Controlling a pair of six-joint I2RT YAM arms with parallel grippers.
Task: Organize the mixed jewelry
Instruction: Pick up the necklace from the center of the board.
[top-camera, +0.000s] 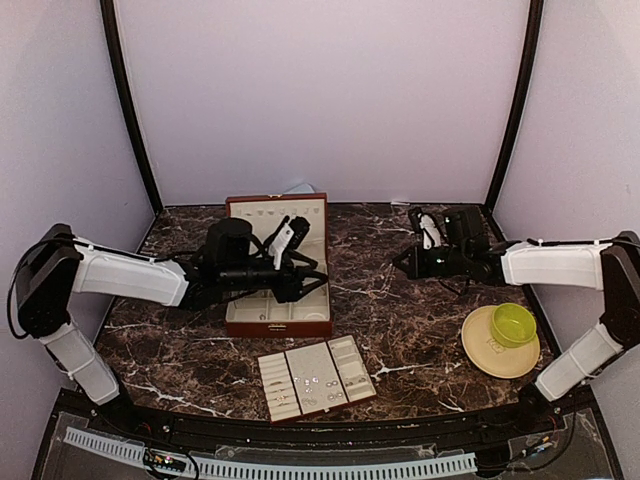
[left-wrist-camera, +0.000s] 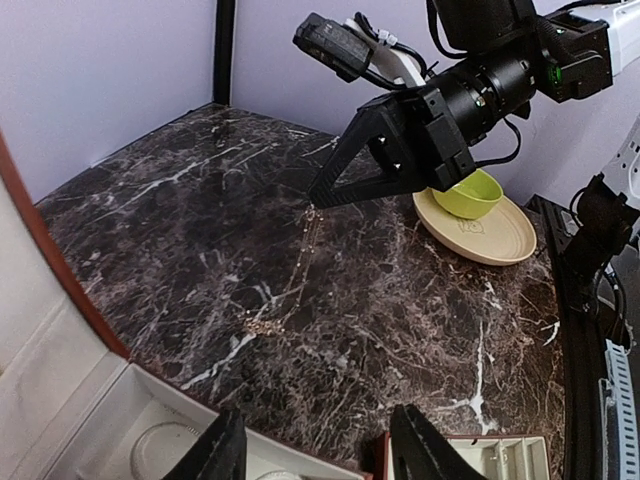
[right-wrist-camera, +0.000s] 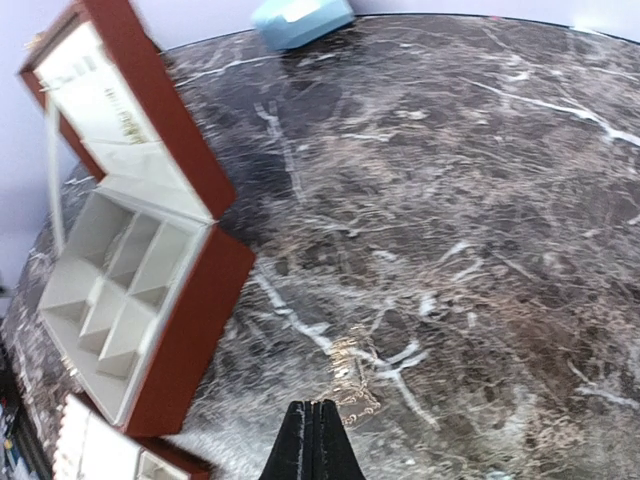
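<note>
Left gripper (top-camera: 318, 272) at frame centre-left over the red-brown box (top-camera: 277, 318), fingers spread, nothing between. Right gripper (left-wrist-camera: 312, 200) at upper centre of the left-wrist view, tips pressed together on the top of a thin gold chain (left-wrist-camera: 296, 268) trailing onto the marble. Small rings and earrings (top-camera: 308, 385) in the tray (top-camera: 316, 377), lower centre.

No legible text — none anywhere.
</note>
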